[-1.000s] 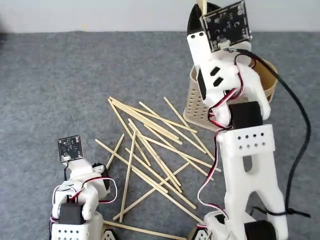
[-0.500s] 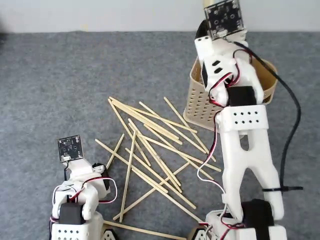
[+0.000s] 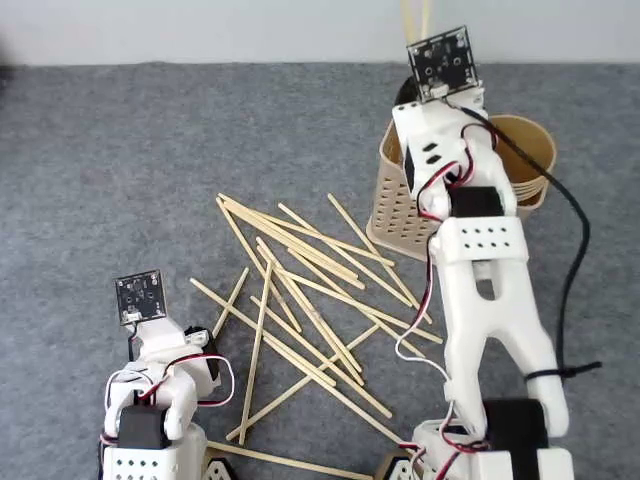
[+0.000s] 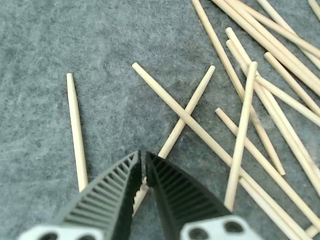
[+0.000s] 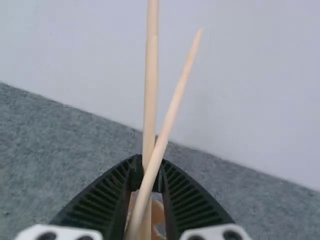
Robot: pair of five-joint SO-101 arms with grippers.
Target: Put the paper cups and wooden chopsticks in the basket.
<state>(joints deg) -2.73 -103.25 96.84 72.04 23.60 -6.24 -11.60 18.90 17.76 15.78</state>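
Many wooden chopsticks (image 3: 300, 285) lie crossed on the grey carpet. A beige perforated basket (image 3: 392, 212) stands at the back right, with stacked brown paper cups (image 3: 527, 150) at its right side; whether they sit inside it I cannot tell. My right gripper (image 5: 146, 167) is shut on two chopsticks (image 5: 151, 75) that point up and spread apart. Their tips (image 3: 405, 20) rise above the basket's far edge. My left gripper (image 4: 142, 156) is shut and holds nothing, low over a crossed pair of chopsticks (image 4: 186, 111) near the front left.
The left arm (image 3: 150, 385) sits folded at the front left. One chopstick (image 4: 76, 131) lies alone beside the left gripper. Bare carpet stretches across the back left. A pale wall runs behind the basket.
The right arm has moved slightly left over the basket, uncovering more of the paper cups. Its two chopsticks now stand upright. The left arm has kept still.
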